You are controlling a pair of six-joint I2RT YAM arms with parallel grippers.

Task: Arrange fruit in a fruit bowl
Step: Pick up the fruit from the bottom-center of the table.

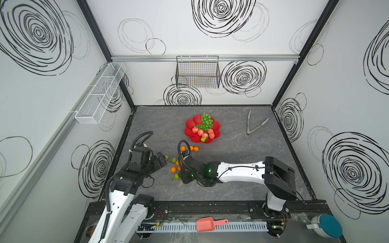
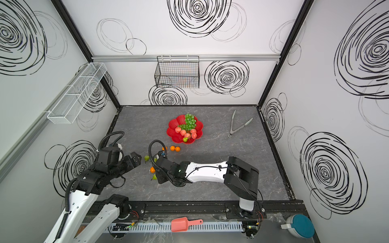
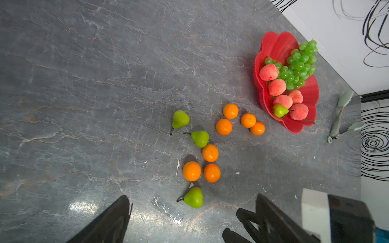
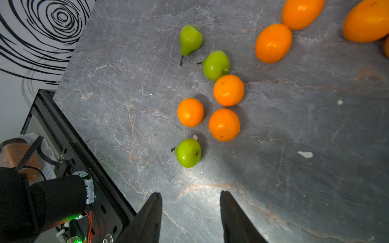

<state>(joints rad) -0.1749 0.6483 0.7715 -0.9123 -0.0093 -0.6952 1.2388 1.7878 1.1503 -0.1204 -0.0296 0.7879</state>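
Currently left end effector [image 3: 192, 195] and right end effector [image 4: 190, 191] gape empty over bare table [image 4: 294, 189] near pears [image 4: 188, 153].

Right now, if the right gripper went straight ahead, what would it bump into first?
Probably the nearest green pear, lying just ahead of the open right gripper; a tangerine lies beyond. Height is unclear, so it might pass above.

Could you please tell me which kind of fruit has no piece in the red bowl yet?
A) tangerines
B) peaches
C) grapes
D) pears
A: every tangerine in view lies on the table, while the red bowl holds the grapes, the peaches and one pear.
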